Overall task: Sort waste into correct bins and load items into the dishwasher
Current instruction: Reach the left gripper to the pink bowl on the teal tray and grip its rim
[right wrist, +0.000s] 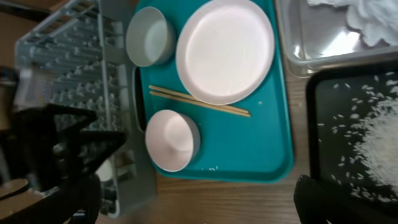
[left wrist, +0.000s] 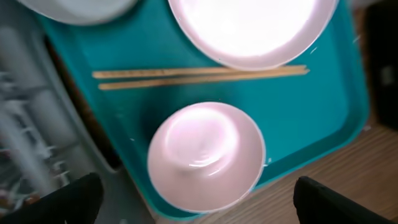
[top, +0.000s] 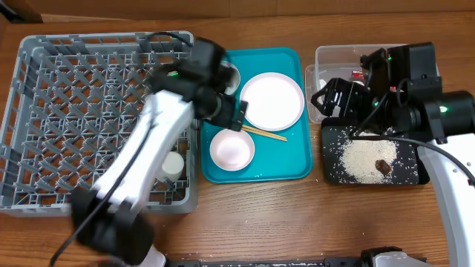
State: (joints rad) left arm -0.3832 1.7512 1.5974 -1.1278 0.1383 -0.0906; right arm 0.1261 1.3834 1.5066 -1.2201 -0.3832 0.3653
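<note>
Chopsticks (left wrist: 200,76) between plate (left wrist: 252,28) and bowl (left wrist: 205,155)

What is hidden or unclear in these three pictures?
- Overhead: right arm covers most of the clear tub.
- Right wrist: top edge cuts off the tissue.
- Overhead: left arm hides most of the grey bowl, part of the white cup.
- Left wrist: dish rack is blurred.

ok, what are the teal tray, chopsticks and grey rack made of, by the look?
Teal rectangular serving tray: probably plastic, smooth with soft glare. Pair of thin tan chopsticks: wood or bamboo, matte pale-brown. Square grey lattice dish rack: moulded plastic by its uniform ribbed grid, matte.
</note>
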